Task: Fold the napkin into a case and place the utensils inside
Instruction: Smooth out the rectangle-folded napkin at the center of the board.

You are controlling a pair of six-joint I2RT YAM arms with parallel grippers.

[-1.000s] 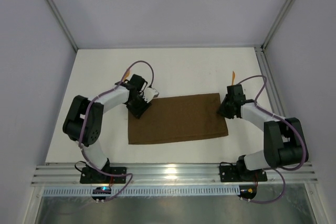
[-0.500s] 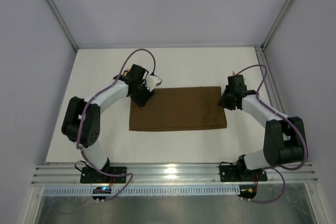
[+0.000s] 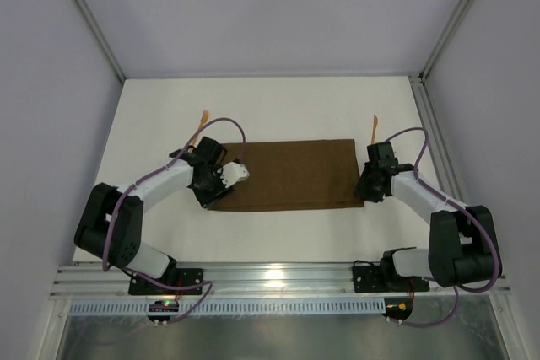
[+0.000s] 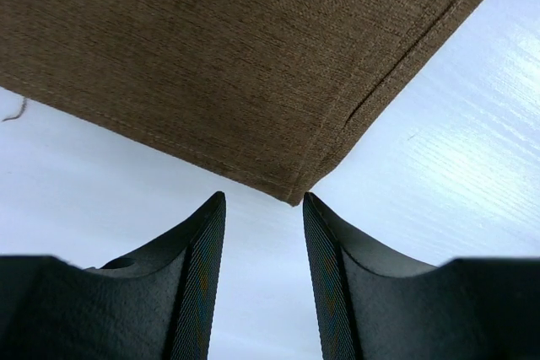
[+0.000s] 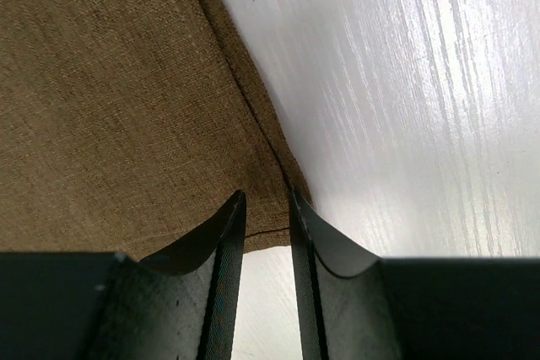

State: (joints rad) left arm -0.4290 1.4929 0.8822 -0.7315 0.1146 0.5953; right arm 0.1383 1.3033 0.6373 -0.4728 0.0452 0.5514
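Dark brown fabric napkin (image 3: 287, 174) lies flat at the middle of the white desk (image 3: 295, 107), folded into a long rectangle with its long sides running left to right. A stitched hem shows along its edges in both wrist views.

Left end effector (image 3: 211, 196) sits low at the near left corner of the cloth. In the left wrist view its two black fingers (image 4: 198, 267) stand moderately apart, with bare desk (image 4: 439, 166) between them. The corner tip of the napkin (image 4: 211, 56) lies just at the mouth of that gap (image 4: 263, 200). Nothing is held.

Right end effector (image 3: 364, 196) sits at the near right corner. Its fingers (image 5: 224, 276) stand narrow, with a slim gap (image 5: 267, 198) between them. The napkin (image 5: 101, 107) corner and its hemmed edge run into that gap, lying flat, with white desk (image 5: 405, 107) visible behind the corner. I cannot tell whether either pad touches the fabric. No grip is evident.

Two small thin orange plastic utensils rest on the desk beyond the napkin's far edge, both apart from the cloth. One (image 3: 202, 115) lies off the far left corner, the other (image 3: 375, 128) just off the far right corner. They are too small to tell which is the fork. Neither lies on or in the fabric.
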